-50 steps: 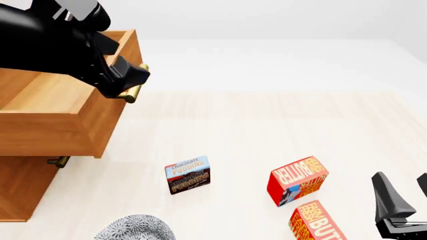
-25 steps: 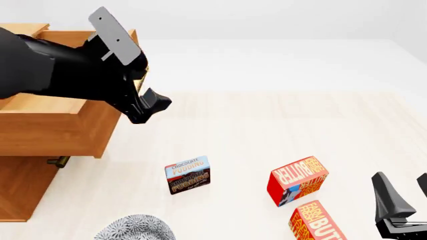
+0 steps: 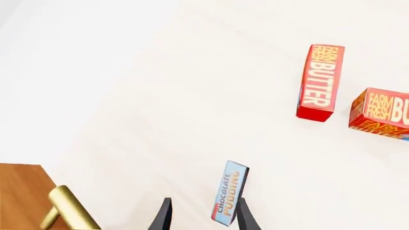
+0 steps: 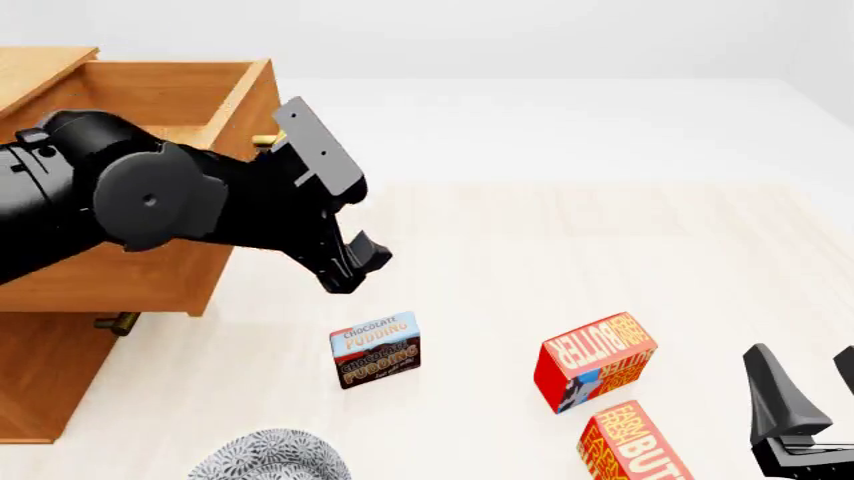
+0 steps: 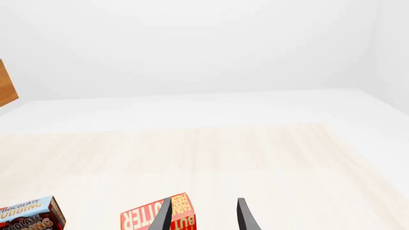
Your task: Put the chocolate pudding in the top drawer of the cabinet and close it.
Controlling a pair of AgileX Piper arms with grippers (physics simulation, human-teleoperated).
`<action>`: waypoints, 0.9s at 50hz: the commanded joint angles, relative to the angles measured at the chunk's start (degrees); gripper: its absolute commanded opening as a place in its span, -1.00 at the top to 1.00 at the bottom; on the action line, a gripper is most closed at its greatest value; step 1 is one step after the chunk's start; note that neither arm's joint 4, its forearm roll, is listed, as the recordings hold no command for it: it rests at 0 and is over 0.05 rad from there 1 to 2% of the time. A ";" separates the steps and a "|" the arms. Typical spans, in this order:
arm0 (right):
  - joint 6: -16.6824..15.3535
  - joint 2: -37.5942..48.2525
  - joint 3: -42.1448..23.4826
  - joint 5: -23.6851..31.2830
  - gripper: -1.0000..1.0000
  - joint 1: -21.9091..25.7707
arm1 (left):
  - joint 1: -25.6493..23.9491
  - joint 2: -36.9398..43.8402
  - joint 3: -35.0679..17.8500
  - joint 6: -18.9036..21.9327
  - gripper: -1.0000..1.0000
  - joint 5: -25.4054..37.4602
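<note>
The chocolate pudding [image 4: 375,350] stands on its edge on the table, a thin box with a light-blue band over dark brown. My left gripper [image 4: 352,262] hangs open a little above and behind it, touching nothing. In the left wrist view the chocolate pudding [image 3: 229,194] shows beyond the left gripper [image 3: 204,201], close to one finger [image 3: 246,218]. The top drawer [image 4: 200,262] of the cabinet [image 4: 40,385] is pulled out, its inside partly hidden by my left arm. My right gripper [image 4: 807,365] rests open at the near right, empty.
Two red-orange butter boxes [image 4: 594,360] [image 4: 638,445] lie right of the pudding, near my right gripper. A grey patterned dish [image 4: 274,457] sits at the near edge. The lower drawer's brass handle [image 4: 118,323] pokes out under the open drawer.
My left gripper has left the top drawer's handle and swung down and right toward the pudding. The drawer stays open. The right arm and the boxes have not moved.
</note>
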 commanded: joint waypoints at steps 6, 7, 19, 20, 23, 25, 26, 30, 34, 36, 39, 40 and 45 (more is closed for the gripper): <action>-0.43 -0.17 0.02 -0.08 -1.00 -0.06 | -1.45 4.51 4.80 -3.07 -1.00 -6.09; -0.43 -0.17 0.02 -0.08 -1.00 -0.06 | -1.66 4.63 4.87 -3.25 -1.00 -6.22; -0.43 -0.17 0.02 -0.08 -1.00 -0.06 | -1.69 7.01 6.60 -5.19 -1.00 -8.42; -0.43 -0.17 0.02 -0.08 -1.00 -0.06 | -1.56 7.09 6.67 -5.36 -1.00 -8.49; -0.43 -0.17 0.02 -0.08 -1.00 -0.06 | -1.52 7.72 7.31 -5.54 -1.00 -9.22; -0.43 -0.17 0.02 -0.08 -1.00 -0.06 | -2.02 8.38 7.24 -6.33 -1.00 -9.35; -0.43 -0.17 0.02 -0.08 -1.00 -0.06 | -1.91 8.43 7.51 -6.11 -1.00 -9.69; -0.43 -0.17 0.02 -0.08 -1.00 -0.06 | -1.33 9.15 8.55 -5.76 -1.00 -10.91; -0.43 -0.17 0.02 -0.08 -1.00 -0.06 | -1.28 9.67 8.79 -6.10 -1.00 -11.36; -0.43 -0.17 0.02 -0.08 -1.00 -0.06 | -1.41 10.12 8.85 -6.42 -1.00 -11.68; -0.43 -0.17 0.02 -0.08 -1.00 -0.06 | -1.51 10.50 8.93 -6.90 -1.00 -12.06; -0.43 -0.17 0.02 -0.08 -1.00 -0.06 | -1.51 10.50 8.93 -6.90 -1.00 -12.07; -0.43 -0.17 0.02 -0.08 -1.00 -0.06 | -1.05 11.14 10.02 -6.68 -1.00 -13.08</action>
